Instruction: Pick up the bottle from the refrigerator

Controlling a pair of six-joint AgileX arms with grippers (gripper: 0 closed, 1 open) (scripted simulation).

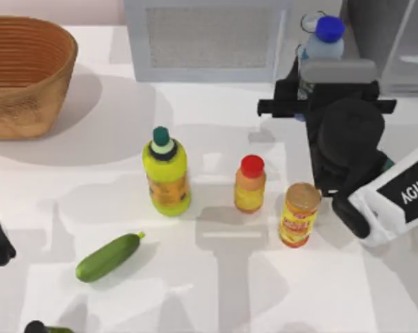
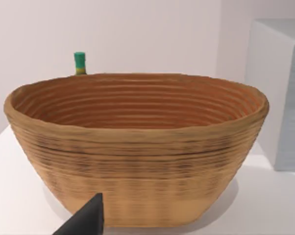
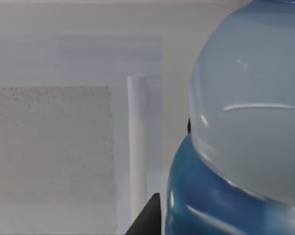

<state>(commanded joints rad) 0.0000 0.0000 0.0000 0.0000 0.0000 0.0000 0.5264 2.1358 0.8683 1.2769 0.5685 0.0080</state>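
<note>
while right gripper (image 1: 319, 82) grips it, glossy rounded bottle (image 1: 323, 43) gleams.

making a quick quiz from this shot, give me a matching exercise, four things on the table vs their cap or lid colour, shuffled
Things:
1. bottle at the right gripper
2. yellow-green bottle
3. orange bottle
4. cucumber

Cap colour or state:
A. red cap
B. no cap, lying on its side
C. blue cap
D. dark green cap

Pairs: 1-C, 2-D, 3-A, 4-B
</note>
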